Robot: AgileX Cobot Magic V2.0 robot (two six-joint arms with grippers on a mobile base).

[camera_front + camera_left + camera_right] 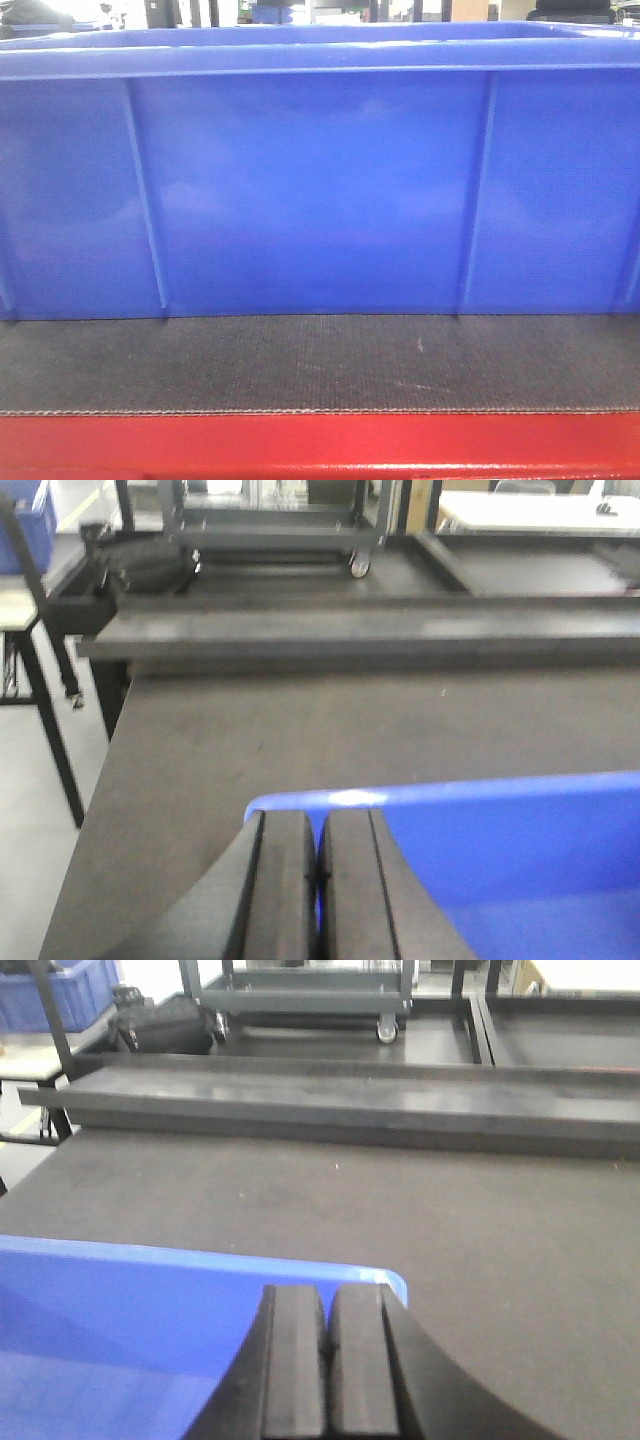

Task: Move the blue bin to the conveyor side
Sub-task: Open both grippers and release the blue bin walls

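Blue bin (320, 190): seated on the dark woven belt of the conveyor (320, 365), long wall square to the red frame (320, 445); a strip of bare belt is left between wall and frame.
Left gripper (318, 880): jaws pressed together with no visible gap, set at the bin's left corner rim (330, 800). Whether the wall is pinched between them cannot be told.
Right gripper (328, 1360): jaws likewise drawn together at the opposite corner rim (385, 1282); hold on the rim not confirmed.
Reason for placement: opposite corners are taken, judged so that a wide crate is kept level and steered without yaw.
Beyond the bin: open belt (400, 1200), then a dark rail (330, 1105).
Stage: bin judged at or near the frame side.
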